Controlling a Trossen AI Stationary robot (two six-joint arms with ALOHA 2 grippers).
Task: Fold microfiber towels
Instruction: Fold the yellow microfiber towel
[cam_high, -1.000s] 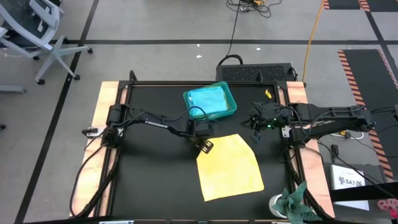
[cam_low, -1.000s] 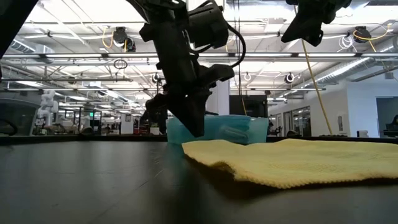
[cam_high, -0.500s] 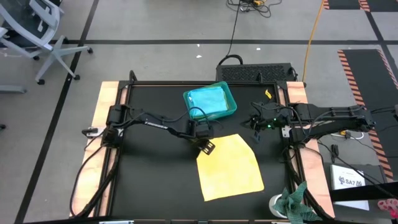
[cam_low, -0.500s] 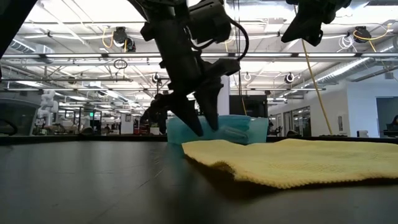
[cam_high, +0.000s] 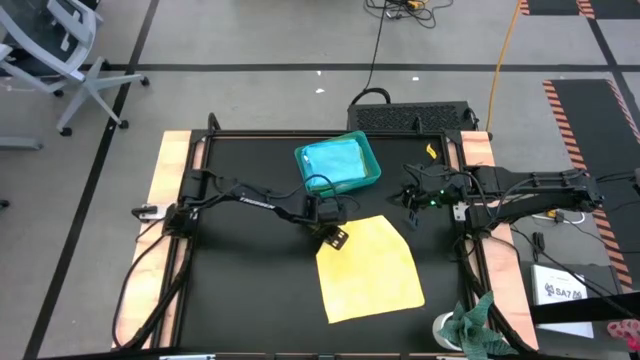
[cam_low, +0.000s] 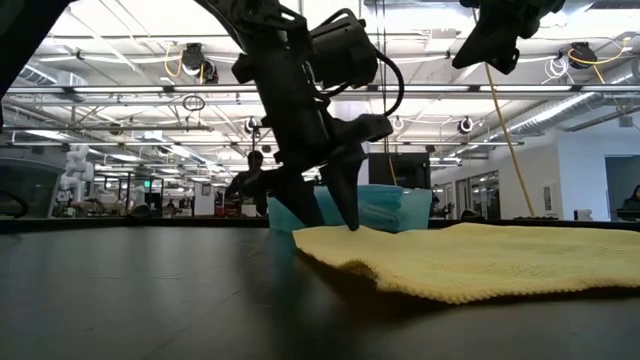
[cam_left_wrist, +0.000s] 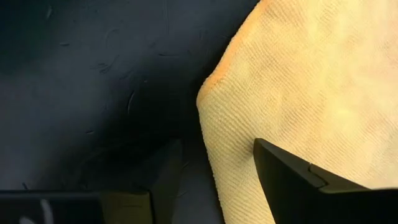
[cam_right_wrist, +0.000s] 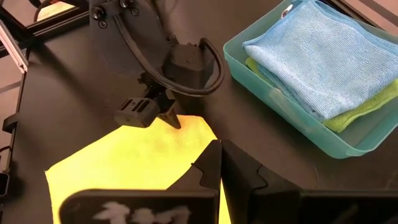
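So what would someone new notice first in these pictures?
The yellow towel spread flat on the black table, near its middle, with the left hand open over its far left corner. Just behind sits a teal tray stacked with folded blue and green towels, while the right hand waits shut at the right.

Black table (cam_high: 240, 290) with flat yellow towel (cam_high: 370, 270) and teal tray (cam_high: 372, 168) of folded towels (cam_high: 335, 160).

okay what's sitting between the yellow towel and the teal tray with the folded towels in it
The left gripper, open, straddling the yellow towel's corner nearest the teal tray. Otherwise bare black tabletop, clearest in the high view.
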